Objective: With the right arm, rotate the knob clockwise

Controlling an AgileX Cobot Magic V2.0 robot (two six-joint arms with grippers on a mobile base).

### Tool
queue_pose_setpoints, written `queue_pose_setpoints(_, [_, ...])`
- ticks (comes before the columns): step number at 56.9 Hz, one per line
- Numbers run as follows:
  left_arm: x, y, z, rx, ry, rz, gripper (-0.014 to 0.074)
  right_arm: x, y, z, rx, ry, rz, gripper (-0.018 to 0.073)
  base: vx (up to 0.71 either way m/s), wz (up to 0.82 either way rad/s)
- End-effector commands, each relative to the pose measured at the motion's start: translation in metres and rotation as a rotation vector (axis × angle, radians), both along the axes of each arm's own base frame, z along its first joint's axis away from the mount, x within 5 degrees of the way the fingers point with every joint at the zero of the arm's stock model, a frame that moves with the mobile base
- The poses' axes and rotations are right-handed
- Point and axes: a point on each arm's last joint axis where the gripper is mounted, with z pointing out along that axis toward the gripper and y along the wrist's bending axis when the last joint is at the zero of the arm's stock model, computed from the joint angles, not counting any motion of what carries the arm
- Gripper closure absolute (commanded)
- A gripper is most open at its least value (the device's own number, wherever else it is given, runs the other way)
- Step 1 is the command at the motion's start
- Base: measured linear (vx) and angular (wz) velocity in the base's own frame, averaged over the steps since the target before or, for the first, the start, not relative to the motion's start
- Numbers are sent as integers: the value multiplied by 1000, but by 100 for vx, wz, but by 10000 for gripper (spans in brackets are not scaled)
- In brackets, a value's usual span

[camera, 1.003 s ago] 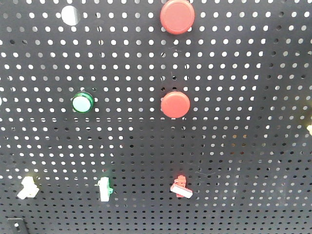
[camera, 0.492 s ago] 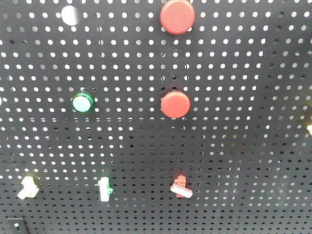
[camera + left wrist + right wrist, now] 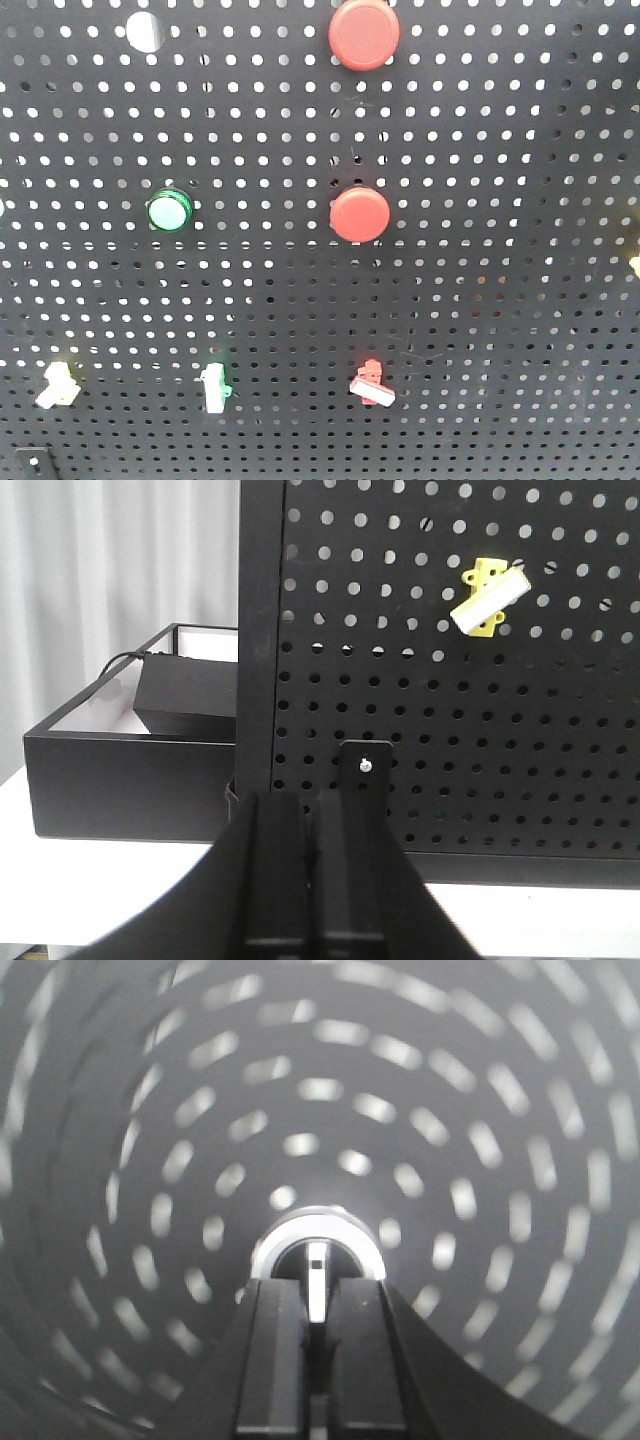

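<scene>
1. Board [image 3: 480,1080]: flat all around, its holes smeared into rings centred on the knob. Nothing stuck out nearby, so there was plenty of room to twist clockwise.
2. Left claw [image 3: 310,850]: fingers together, holding nothing, parked low at the board's foot. It had no knob in its view.
3. My right claw [image 3: 316,1310]: nearly closed, just a thin slot, and I'd say pinched on the knob.
4. Knob [image 3: 316,1250]: dead ahead, right at my fingertips, silver-ringed.
5. Its white bar ran upright in my wrist view, in line with the slot.
</scene>
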Motion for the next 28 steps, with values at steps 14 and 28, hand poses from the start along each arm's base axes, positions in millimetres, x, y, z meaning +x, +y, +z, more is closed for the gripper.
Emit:
queue_pose_setpoints(14, [0,1,3,-20,-68,11,603,-8,0,15,896,32,246,568,0,0])
queue_pose_setpoints(28, [0,1,3,-20,-68,11,603,-8,-1,16,962,26,261,567,0,0])
